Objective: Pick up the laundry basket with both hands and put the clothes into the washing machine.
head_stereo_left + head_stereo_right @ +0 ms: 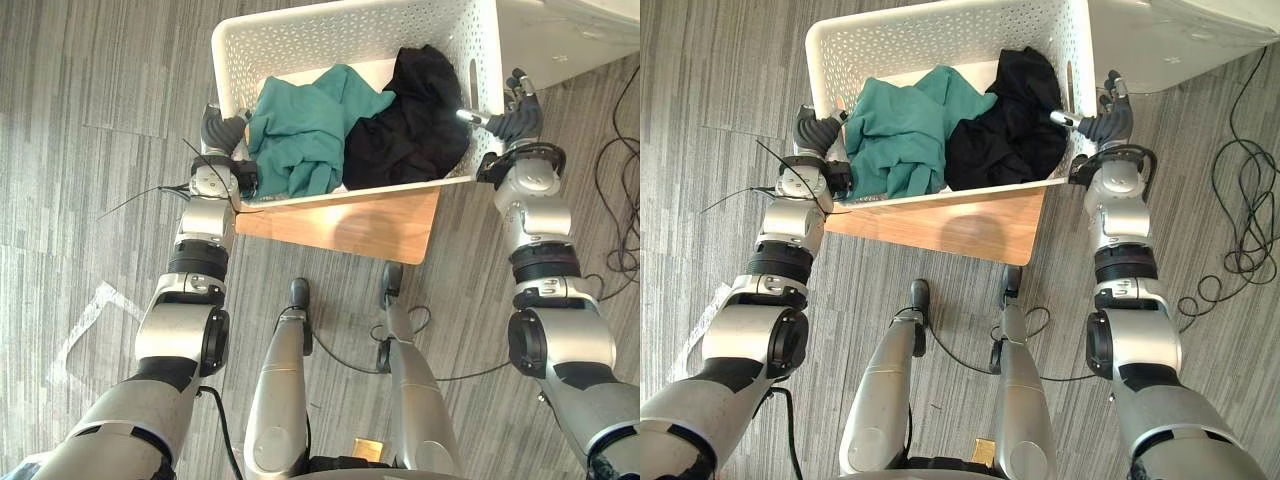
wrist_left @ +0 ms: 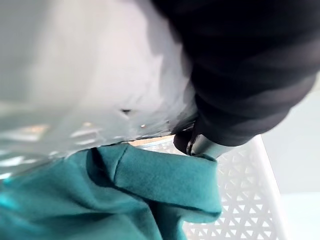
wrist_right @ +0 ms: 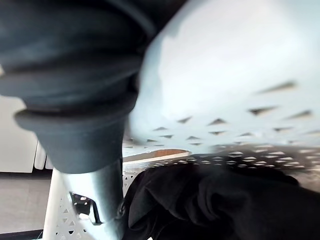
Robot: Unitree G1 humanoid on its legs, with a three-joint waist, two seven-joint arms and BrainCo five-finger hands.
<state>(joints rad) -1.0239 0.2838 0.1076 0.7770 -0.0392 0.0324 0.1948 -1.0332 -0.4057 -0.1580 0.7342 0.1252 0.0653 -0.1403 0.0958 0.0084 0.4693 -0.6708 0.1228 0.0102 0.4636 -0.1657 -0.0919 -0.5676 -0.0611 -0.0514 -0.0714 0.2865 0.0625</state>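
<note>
The left hand (image 1: 222, 132) pinches a side wall of the basket (image 1: 330, 30) and the right hand is still open around the other, thumb inside, but it seems not yet lifted off the bench (image 1: 350, 228), its clothes (image 1: 305, 130) all inside and nothing yet moved to the washer (image 1: 560, 35).

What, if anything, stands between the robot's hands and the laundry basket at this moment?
Nothing visible does. The left hand grips the left wall of the laundry basket, thumb inside by the teal garment. The right hand is still open around the right wall, thumb inside by the black garment.
</note>
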